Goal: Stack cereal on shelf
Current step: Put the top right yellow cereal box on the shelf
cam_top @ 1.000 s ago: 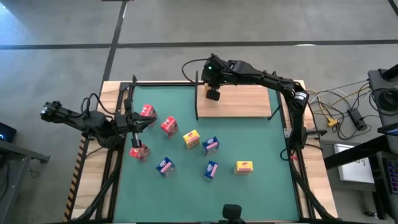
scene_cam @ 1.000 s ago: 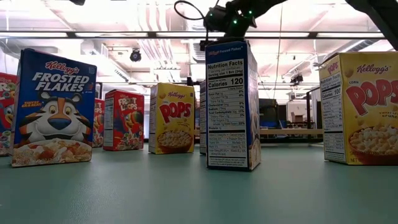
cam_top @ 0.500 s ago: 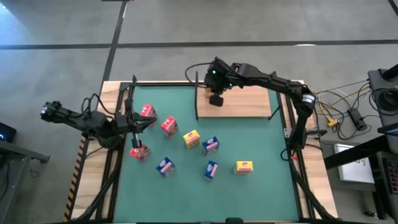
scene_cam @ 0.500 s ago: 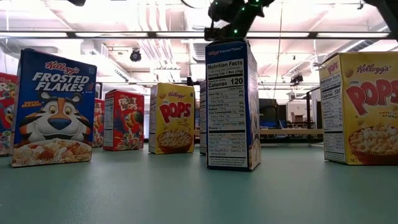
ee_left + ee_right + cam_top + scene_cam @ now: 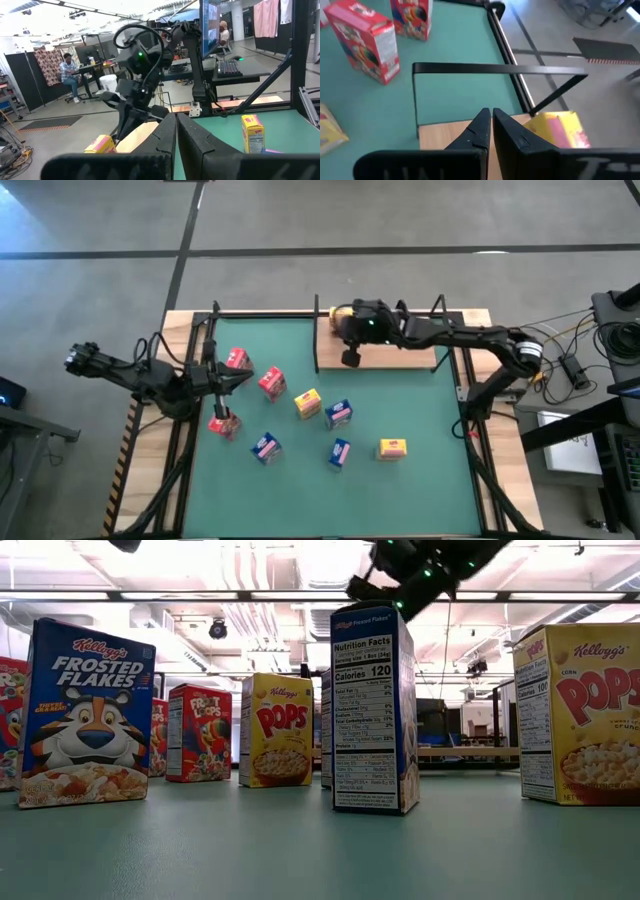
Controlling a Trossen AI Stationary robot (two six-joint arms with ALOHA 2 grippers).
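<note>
Your right tool (image 5: 349, 357), pressed together and empty, hovers over the shelf (image 5: 400, 350); one yellow cereal box (image 5: 559, 130) lies just beside it; eight boxes (image 5: 307, 402) wait on the bench; left tool (image 5: 228, 379) shut.

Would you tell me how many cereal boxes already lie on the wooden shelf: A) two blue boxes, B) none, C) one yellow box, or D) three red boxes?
C: a single yellow box lies on the shelf near its back left corner, beside the shut right gripper; the other boxes stand on the green mat.
</note>
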